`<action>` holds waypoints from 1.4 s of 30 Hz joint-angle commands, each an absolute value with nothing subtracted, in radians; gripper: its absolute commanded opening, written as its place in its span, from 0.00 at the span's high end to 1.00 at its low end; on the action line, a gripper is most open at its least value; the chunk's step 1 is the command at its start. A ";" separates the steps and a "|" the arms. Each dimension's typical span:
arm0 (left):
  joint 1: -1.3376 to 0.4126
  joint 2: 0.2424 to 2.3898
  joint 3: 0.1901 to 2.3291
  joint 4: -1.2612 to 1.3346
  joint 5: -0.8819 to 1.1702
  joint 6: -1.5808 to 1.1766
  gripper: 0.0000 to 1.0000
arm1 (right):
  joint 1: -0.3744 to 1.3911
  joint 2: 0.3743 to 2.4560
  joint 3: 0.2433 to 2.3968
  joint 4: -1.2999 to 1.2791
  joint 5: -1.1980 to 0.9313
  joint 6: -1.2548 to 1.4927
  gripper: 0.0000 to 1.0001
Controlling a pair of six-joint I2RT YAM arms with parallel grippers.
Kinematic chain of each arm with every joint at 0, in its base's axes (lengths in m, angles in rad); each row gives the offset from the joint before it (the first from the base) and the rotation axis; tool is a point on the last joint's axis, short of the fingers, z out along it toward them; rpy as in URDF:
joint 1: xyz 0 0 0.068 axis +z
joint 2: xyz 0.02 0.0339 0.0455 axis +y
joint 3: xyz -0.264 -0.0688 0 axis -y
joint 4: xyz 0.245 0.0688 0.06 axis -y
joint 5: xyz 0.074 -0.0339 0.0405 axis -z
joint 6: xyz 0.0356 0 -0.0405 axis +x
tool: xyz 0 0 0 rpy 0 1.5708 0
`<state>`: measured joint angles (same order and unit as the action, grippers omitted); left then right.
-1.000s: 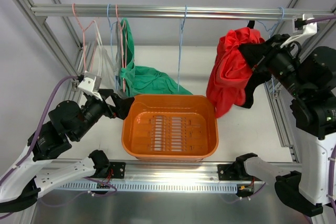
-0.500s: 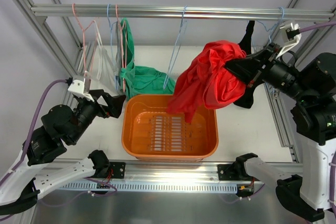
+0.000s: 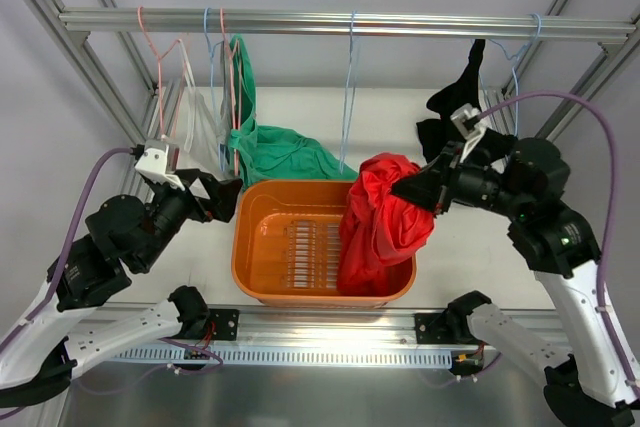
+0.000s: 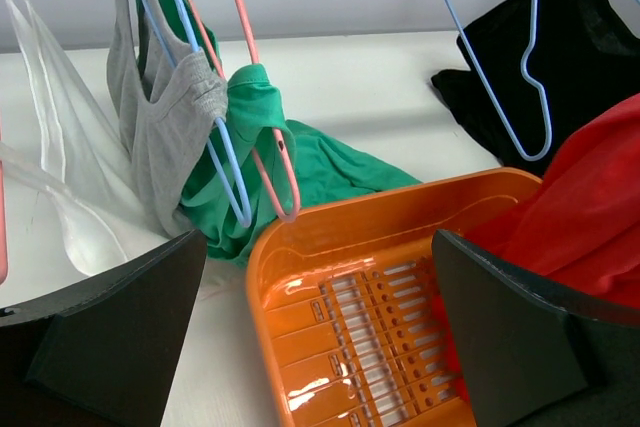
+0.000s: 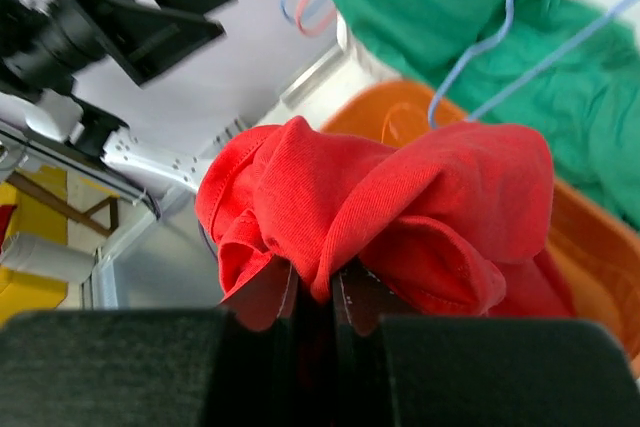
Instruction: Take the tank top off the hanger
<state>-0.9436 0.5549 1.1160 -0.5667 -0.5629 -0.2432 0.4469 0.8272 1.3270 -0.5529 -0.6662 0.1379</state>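
Two hands in play, one garment between them.

Top view: right hand [image 3: 408, 190] clamped on a bunch of the red tank top [image 3: 380, 227], low over the right half of the orange basket [image 3: 250, 257]. No hanger in the cloth; lower folds down inside the basket, upper folds heaped over its right rim. Left hand [image 3: 218, 197] spread apart and holding nothing, just left of the basket. Behind, a bare blue hanger [image 3: 347, 87] on the rail [image 3: 300, 22], a green garment [image 3: 285, 152] trailing onto the table [image 3: 400, 117], a black garment [image 3: 455, 112] further right.

Left wrist view: fingers [image 4: 110, 337] wide apart, nothing between them; red cloth at the far right corner of the basket.

Right wrist view: closed tight on a thick red fold, the rest bunched just beyond the fingertips, orange rim beneath.

Judged from this: removal done, drop-off in hand. Next move likely calls for lowering a touch, parting the right hand, then lifting straight up to avoid dragging cloth back out.
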 commanded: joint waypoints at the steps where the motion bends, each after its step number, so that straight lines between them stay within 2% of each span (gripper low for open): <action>1: -0.953 0.581 1.154 -0.558 -0.575 -0.249 0.01 | 0.537 0.812 1.240 -0.462 -0.570 0.110 1.00; 7: -0.953 0.587 1.152 -0.557 -0.564 -0.253 0.01 | 0.730 0.859 1.103 -0.427 -0.352 0.065 1.00; 19: -0.953 0.595 1.132 -0.555 -0.552 -0.310 0.01 | 0.885 1.032 0.862 -0.166 -0.155 0.110 0.99; 22: -0.953 0.597 1.137 -0.555 -0.557 -0.325 0.01 | 0.919 1.088 0.858 -0.166 -0.109 0.120 0.80; 23: -0.953 0.598 1.141 -0.555 -0.546 -0.321 0.01 | 0.920 1.086 0.856 -0.166 -0.103 0.127 0.67; 24: -0.953 0.601 1.144 -0.557 -0.537 -0.316 0.01 | 0.922 1.071 0.856 -0.167 -0.094 0.130 0.59; 25: -0.953 0.604 1.149 -0.557 -0.520 -0.310 0.01 | 0.922 1.060 0.864 -0.173 -0.072 0.121 0.41; 28: -0.953 0.609 1.154 -0.555 -0.502 -0.299 0.01 | 0.922 1.037 0.931 -0.265 -0.023 0.086 0.20; 30: -0.953 0.611 1.157 -0.555 -0.492 -0.302 0.01 | 0.922 1.011 0.963 -0.348 0.032 0.048 0.18; 32: -0.953 0.609 1.161 -0.555 -0.479 -0.305 0.01 | 0.919 0.991 1.012 -0.427 0.069 0.019 0.13; 42: -0.953 0.624 1.175 -0.557 -0.351 -0.307 0.01 | 0.904 0.931 1.325 -0.820 0.312 -0.093 0.10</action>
